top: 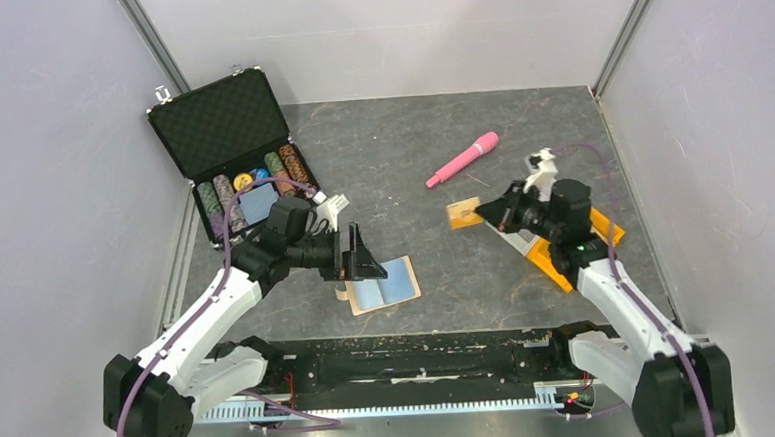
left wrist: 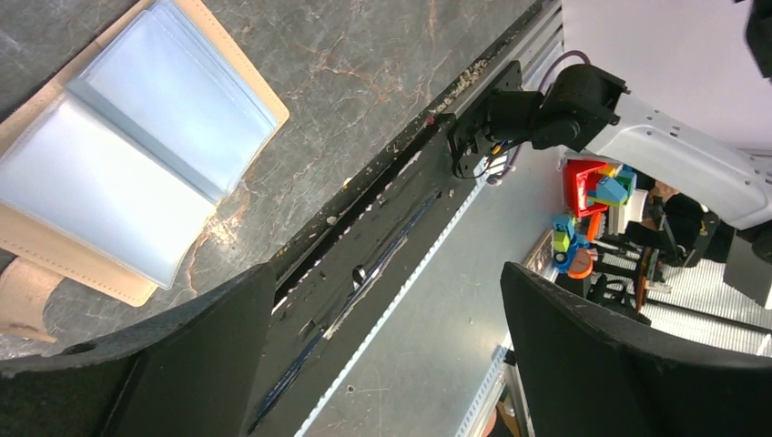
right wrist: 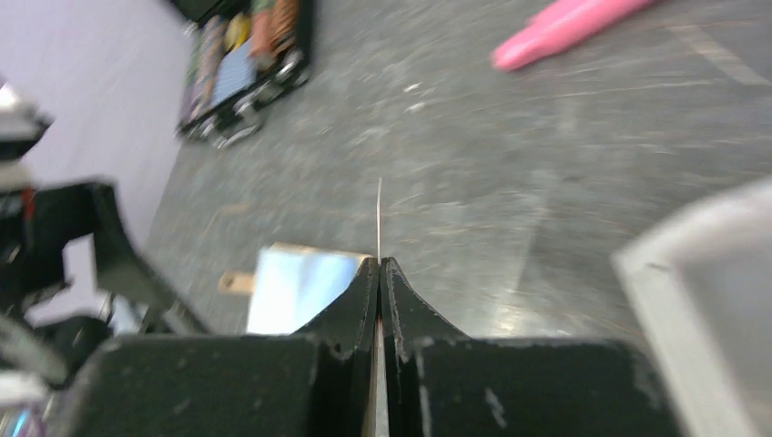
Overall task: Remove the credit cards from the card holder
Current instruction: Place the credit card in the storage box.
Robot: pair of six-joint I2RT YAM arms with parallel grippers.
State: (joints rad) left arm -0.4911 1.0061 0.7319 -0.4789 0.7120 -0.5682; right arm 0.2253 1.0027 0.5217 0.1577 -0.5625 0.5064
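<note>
The right claw (top: 485, 213) pinches a credit card (top: 462, 215) edge-on; the left claw (top: 361, 257) gapes wide by the open card holder (top: 387, 284)

From above and behind the robot, one camera looks down over the whole table (top: 409, 137), the left wrist camera hangs close above the open card holder (left wrist: 137, 173) facing the near edge, and the right wrist one peers low leftward, catching that same card holder and the poker-chip case (right wrist: 241, 55).
</note>
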